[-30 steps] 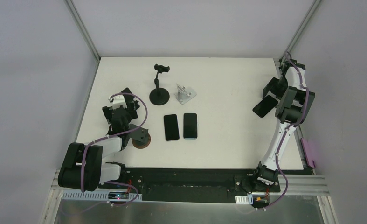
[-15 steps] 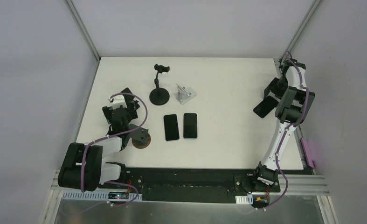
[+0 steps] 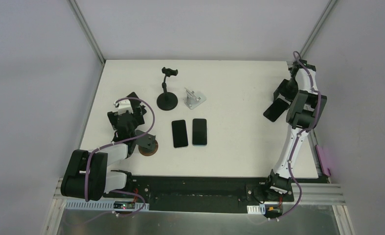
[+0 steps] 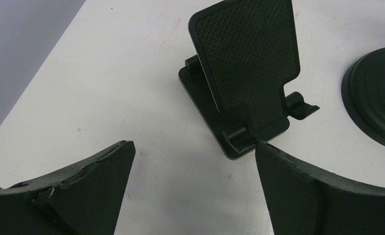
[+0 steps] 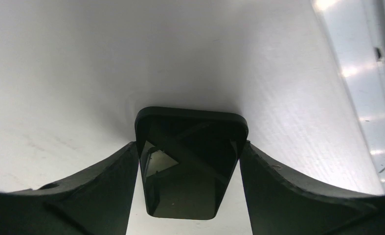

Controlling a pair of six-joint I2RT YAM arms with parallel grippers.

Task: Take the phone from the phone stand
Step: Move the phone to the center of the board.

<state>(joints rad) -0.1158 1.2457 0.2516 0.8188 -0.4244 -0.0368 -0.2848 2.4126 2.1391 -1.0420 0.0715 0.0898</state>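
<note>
The right tool (image 5: pixel 189 149) grips the phone (image 5: pixel 188 181). The left tool (image 4: pixel 194 147) is wide open near the stand (image 4: pixel 246 63).

The right arm (image 3: pixel 298 110) partly hides the phone (image 3: pixel 273 111) from above.

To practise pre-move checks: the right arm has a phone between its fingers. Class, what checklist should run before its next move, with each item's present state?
1. right gripper closed on both long edges of the held phone: ok.
2. Held phone free of any stand: ok; no stand shows around it in the wrist view.
3. left gripper open, holding nothing: ok.
4. black folding stand before the left gripper carries no phone: ok.
5. left flat phone and right flat phone lie apart from the right gripper: ok.
</note>
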